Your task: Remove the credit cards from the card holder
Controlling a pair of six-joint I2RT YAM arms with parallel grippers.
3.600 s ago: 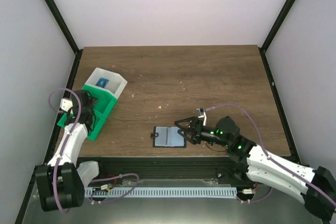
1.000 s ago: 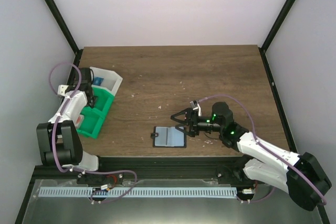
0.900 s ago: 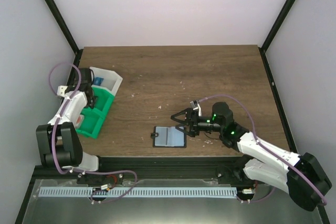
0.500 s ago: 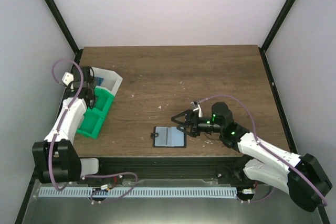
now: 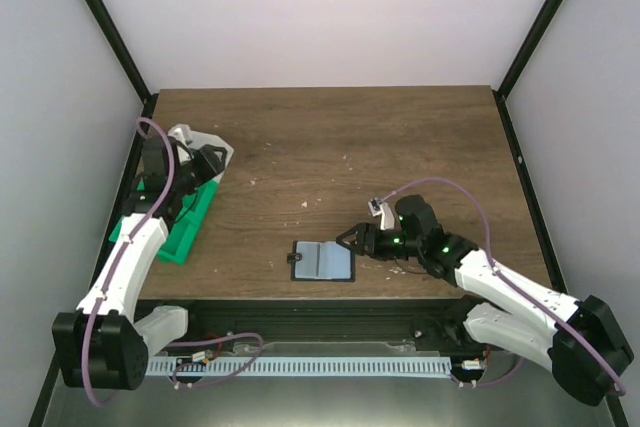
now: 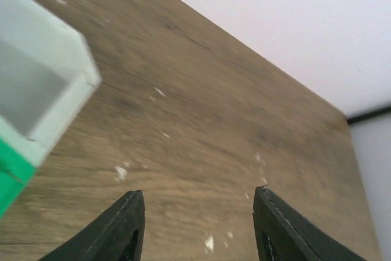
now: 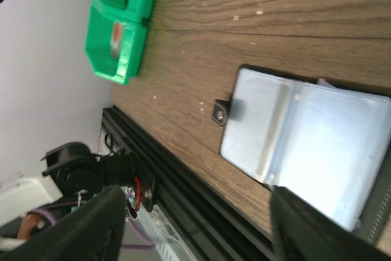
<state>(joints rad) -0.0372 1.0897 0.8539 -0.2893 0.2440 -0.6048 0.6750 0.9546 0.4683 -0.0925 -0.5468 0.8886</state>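
The holder (image 5: 323, 260) is lying open near the table's front edge. The right gripper (image 7: 197, 190) is hovering at the holder's right side, released and empty, seemingly lining up for a card. Next, it needs a fine pinch on a thin edge. The left gripper (image 6: 197, 192), also released, is hanging beside the bins. I am counting one holder, three bins, and one reddish card (image 7: 115, 33) in a green bin (image 5: 185, 222).

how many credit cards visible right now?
1: a reddish card lying in a green bin. The card holder shows none; the white bin is mostly hidden, so more may be there.
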